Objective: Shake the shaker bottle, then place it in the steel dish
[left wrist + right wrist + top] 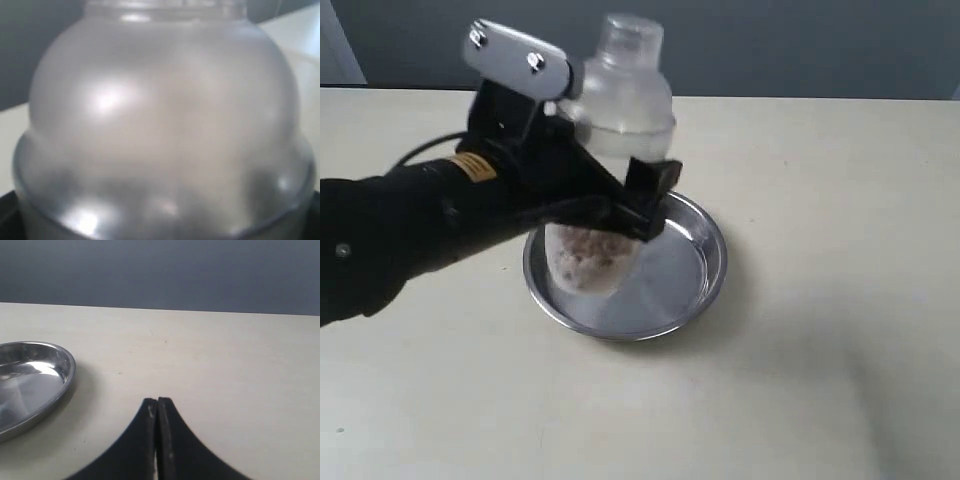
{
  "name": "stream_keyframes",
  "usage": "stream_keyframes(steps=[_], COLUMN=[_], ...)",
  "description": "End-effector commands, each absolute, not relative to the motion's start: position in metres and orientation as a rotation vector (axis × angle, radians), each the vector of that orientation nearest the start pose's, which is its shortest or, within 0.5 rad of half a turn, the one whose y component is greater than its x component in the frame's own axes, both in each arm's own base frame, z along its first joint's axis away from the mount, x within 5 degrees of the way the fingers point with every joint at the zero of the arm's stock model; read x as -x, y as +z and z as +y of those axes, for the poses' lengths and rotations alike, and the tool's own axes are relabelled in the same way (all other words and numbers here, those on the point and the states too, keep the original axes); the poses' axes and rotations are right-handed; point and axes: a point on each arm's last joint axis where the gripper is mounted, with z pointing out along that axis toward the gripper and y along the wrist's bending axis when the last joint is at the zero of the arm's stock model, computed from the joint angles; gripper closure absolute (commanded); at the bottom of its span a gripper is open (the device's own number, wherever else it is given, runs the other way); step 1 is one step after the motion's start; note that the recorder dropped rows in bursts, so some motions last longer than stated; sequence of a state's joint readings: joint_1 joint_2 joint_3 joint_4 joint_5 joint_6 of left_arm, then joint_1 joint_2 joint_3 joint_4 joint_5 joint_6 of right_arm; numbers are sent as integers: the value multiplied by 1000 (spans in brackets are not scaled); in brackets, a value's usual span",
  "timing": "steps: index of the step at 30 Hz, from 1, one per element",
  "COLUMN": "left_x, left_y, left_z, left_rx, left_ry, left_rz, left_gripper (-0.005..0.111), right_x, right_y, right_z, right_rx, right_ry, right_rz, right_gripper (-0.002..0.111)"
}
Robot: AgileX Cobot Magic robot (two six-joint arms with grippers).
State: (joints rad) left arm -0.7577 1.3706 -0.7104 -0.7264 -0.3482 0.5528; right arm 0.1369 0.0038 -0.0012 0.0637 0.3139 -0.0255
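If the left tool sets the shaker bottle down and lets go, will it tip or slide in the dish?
Probably a bit tippy: the shaker bottle is tall and tapers to a narrow base. The granules sit low, which should help steady it. Its smooth plastic on the shiny steel dish may slide if nudged.

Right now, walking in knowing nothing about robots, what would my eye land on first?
A black arm's left pincer clamps a frosted bottle with brownish grains in its lower part, over a shiny steel dish on the pale table. Whether the bottle's base touches the dish is unclear. The right pincer is shut and empty, off to one side of the dish.
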Motion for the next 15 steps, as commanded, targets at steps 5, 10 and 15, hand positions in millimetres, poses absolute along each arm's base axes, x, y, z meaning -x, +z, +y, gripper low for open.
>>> stream_keyframes(steps=[5,10,15], left_x=[-223,-223,-209], left_y=[286,297,309], left_z=[-178,-178,-182], left_rx=[-361,-379,-476], left_ry=[-393,-382,-420], left_rz=[1723,1661,1606], left_gripper=[106,106,106], right_x=[-54,-54,-54], right_y=[186,186,186], right_z=[9,9,9], right_rx=[111,111,111], right_ry=[140,140,140], right_rz=[1787,1787,1787], right_gripper=[109,109,109])
